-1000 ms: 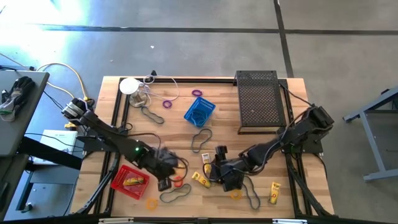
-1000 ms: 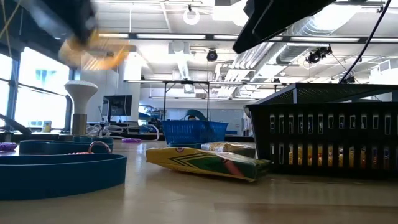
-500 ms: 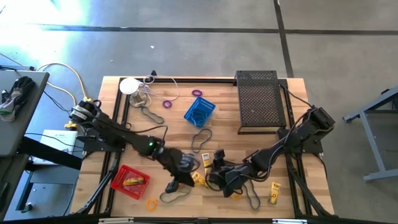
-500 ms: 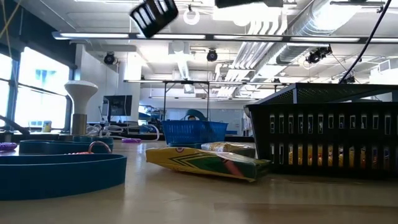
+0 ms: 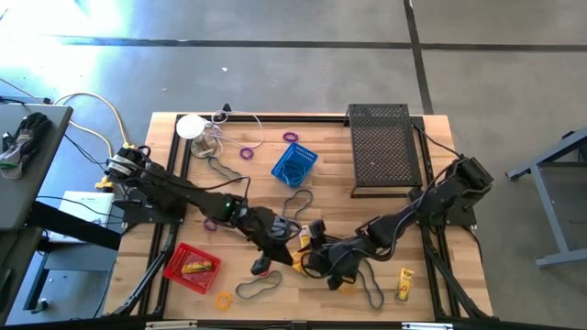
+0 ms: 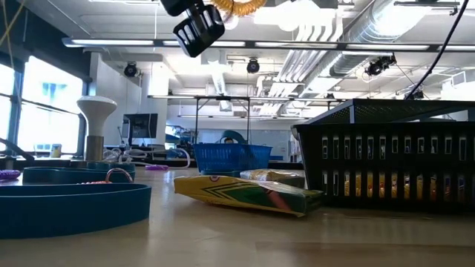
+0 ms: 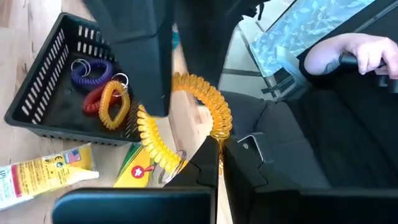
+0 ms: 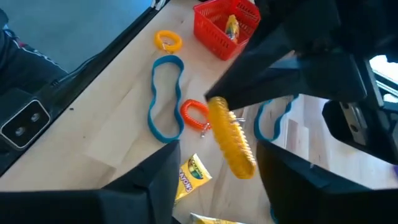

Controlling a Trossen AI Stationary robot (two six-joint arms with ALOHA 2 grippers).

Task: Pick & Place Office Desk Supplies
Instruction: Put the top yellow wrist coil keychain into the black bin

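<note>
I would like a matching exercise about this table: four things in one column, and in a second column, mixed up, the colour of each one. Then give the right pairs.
Things:
1. coil held in the left gripper
2. small basket near the middle of the table
3. small basket at the front left
4. big mesh tray at the back right

Colours:
A. black
B. red
C. yellow
D. blue

Right pairs: 1-C, 2-D, 3-B, 4-A. The yellow coil hangs from the shut left gripper, between the fingers of the right gripper.
</note>
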